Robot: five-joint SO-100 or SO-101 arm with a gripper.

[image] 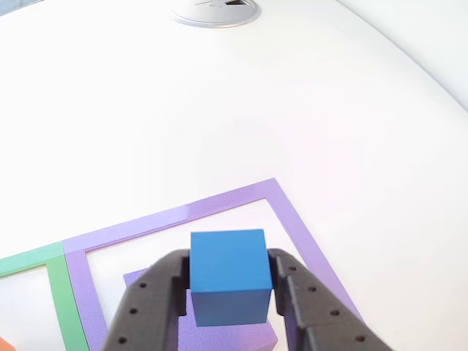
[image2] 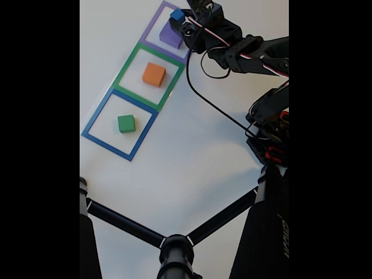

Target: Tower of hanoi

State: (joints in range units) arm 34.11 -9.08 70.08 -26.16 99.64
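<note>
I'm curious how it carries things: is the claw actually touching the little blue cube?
Touching. In the other view the gripper has a dark finger pressed flat against each side of the blue cube, with no gap visible.

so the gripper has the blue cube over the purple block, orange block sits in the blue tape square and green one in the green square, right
Not quite: the fixed view shows the orange block in the green tape square and the green block in the blue tape square. The gripper does hold the blue cube over the purple block.
</note>
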